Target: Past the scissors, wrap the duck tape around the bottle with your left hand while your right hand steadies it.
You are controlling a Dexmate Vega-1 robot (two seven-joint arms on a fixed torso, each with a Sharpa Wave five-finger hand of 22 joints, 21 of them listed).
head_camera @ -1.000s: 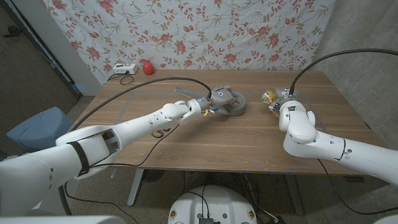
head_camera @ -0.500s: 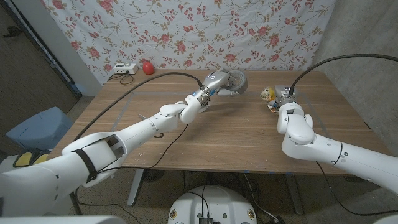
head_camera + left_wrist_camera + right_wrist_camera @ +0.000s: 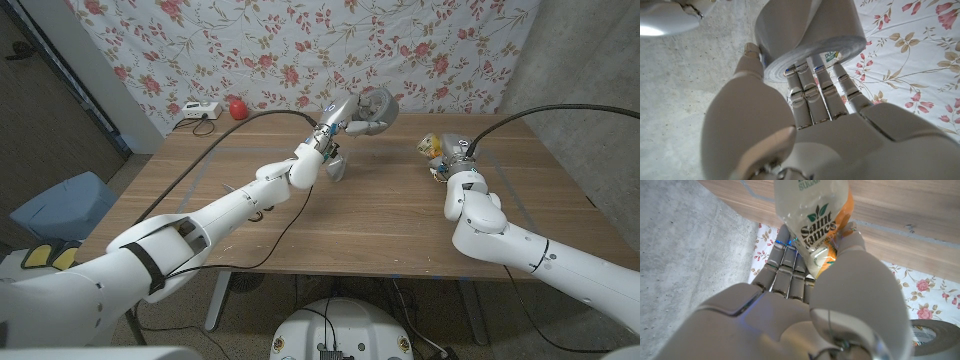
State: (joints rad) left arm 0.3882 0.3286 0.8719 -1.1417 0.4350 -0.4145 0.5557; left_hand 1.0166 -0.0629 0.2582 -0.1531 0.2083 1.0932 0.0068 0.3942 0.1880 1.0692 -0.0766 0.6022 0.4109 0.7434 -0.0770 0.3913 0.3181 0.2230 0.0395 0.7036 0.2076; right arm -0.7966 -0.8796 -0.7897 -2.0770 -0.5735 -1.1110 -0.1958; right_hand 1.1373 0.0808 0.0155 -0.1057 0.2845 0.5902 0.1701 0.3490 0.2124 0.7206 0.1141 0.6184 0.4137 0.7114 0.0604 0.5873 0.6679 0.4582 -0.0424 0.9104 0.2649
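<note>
A wooden bench (image 3: 380,215) stood before a floral backdrop (image 3: 300,45), with a red round object (image 3: 237,107) beside a white device (image 3: 194,110) at its far left corner, and a blue bin (image 3: 55,203) on the floor to its left.

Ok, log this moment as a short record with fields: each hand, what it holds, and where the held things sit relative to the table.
left hand: grips the grey roll of duct tape, lifted above the wooden table's far edge
right hand: holds the clear plastic bottle with an orange-and-white label, at the table's far right
tape on bottle: none visible; roll and bottle are apart
scissors: cannot tell
</note>
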